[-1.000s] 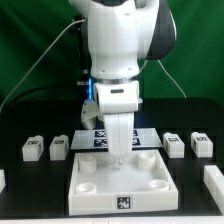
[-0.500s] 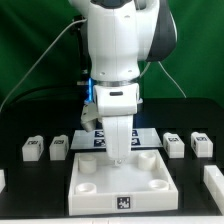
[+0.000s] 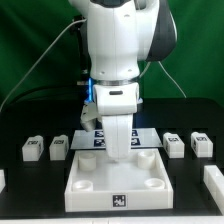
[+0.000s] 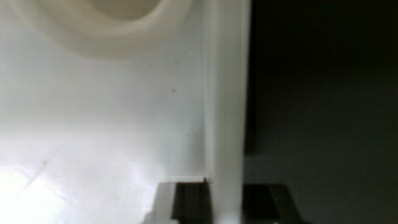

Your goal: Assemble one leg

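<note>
Gripper (image 3: 118, 152) is standing straight down at the far rim of the white panel (image 3: 118, 180). In the wrist view the dark fingertips (image 4: 185, 203) are flanking that rim with no gap showing, so it is apparently pinching the panel edge, jaws only narrowly apart. It is holding no leg.

The legs are lying loose on the black table (image 3: 30, 115):
- Exterior view's left: outer left leg (image 3: 32, 148) and inner left leg (image 3: 59, 147).
- Exterior view's right: inner right leg (image 3: 175, 145) and outer right leg (image 3: 200, 143).

All are sitting well apart from the gripper.

Judging the handling, each leg is looking like a small, rigid, light plastic block, not fragile but smooth and likely slippery. Best hold: pads squarely across two flat opposite sides, mid-body, keeping the end that enters the corner hole free.
</note>
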